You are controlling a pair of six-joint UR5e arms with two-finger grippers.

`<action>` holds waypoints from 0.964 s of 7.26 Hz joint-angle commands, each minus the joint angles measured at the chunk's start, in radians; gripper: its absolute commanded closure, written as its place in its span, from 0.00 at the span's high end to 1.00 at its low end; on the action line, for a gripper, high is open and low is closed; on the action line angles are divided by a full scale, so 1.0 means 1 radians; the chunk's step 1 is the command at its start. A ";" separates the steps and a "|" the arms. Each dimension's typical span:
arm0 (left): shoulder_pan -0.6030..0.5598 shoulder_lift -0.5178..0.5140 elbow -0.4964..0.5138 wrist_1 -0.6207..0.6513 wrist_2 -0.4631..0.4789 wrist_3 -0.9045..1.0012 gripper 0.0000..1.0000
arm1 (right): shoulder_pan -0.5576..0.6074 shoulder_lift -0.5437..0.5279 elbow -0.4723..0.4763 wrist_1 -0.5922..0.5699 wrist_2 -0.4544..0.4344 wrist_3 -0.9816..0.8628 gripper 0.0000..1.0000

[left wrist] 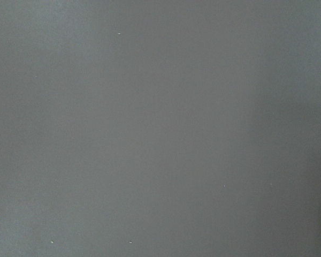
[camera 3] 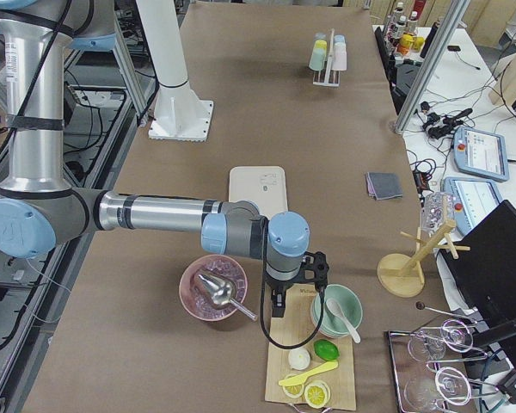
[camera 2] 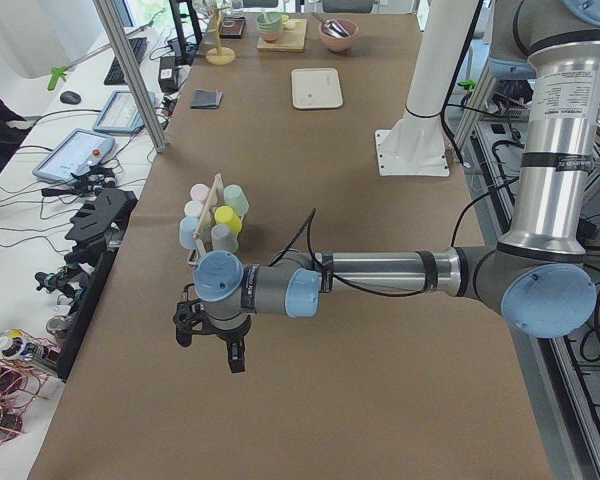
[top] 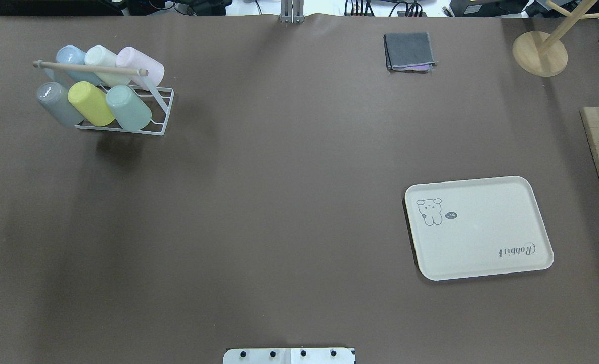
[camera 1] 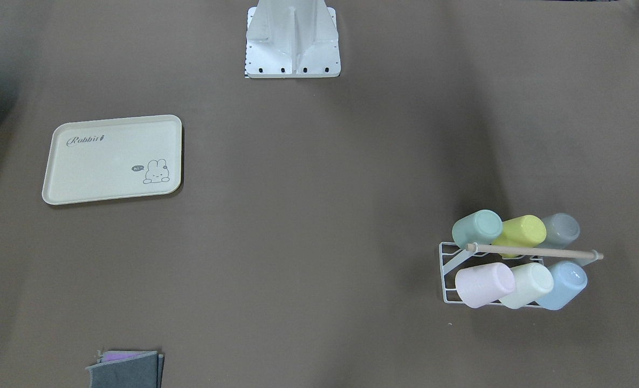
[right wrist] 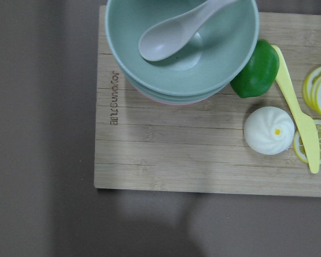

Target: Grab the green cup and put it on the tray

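Note:
The green cup (top: 129, 107) is pale mint and hangs tilted on a white wire rack (top: 160, 114), at the end of the row nearer the robot, beside a yellow-green cup (top: 91, 102). It also shows in the front view (camera 1: 477, 227). The cream tray (top: 478, 227) with the bunny drawing lies bare on the robot's right side, far from the rack. My left gripper (camera 2: 208, 345) hangs over bare table short of the rack. My right gripper (camera 3: 285, 297) hangs over a wooden board beyond the tray. Both show only in side views, and both are open.
The rack also holds grey, light blue, cream and pink cups under a wooden rod (top: 89, 68). A folded grey cloth (top: 409, 51) and a wooden stand (top: 539, 53) lie at the far edge. The wooden board (right wrist: 166, 155) carries a mint bowl (right wrist: 203, 59) with a spoon, a lime, a bun and lemon slices.

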 commanded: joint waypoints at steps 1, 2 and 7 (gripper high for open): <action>0.021 -0.053 -0.099 0.128 0.009 -0.158 0.99 | -0.001 -0.006 0.021 0.001 0.108 0.008 1.00; 0.061 -0.053 -0.191 0.161 0.009 -0.219 0.99 | -0.004 -0.011 0.044 0.001 0.131 0.058 0.98; 0.316 -0.060 -0.478 0.159 0.051 -0.504 0.99 | -0.200 -0.012 0.150 0.025 0.170 0.366 0.96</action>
